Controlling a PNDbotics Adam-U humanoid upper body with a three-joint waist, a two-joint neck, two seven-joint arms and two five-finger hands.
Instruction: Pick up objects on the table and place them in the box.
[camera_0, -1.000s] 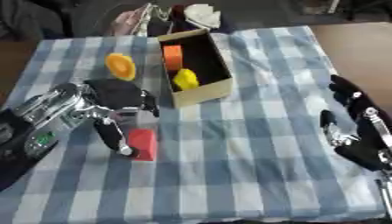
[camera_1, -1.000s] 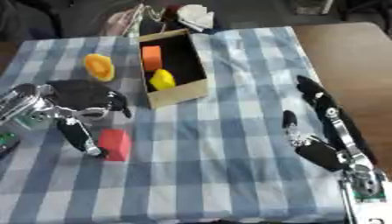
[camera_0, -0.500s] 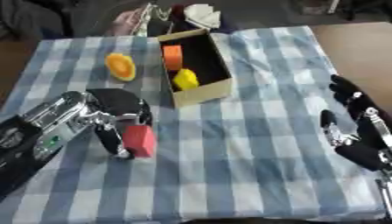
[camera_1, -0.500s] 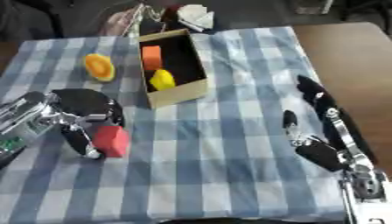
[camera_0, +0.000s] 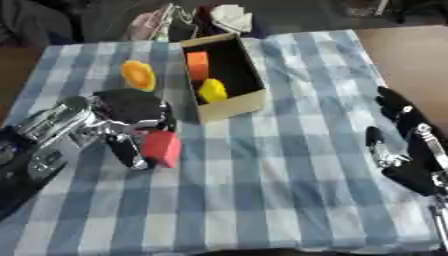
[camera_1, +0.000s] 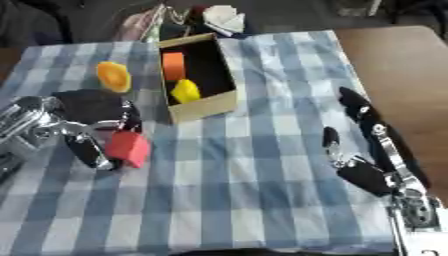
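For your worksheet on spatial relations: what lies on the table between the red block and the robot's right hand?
Nothing: only bare checked cloth lies between the red block and the right hand, as the left eye view shows.

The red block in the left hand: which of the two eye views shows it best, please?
The left eye view shows it slightly better: the red block sits further from the picture's edge, with the left hand and more of the forearm in frame. The right eye view shows the same block, pinched the same way, but nearer the left edge with more of the arm cut off.
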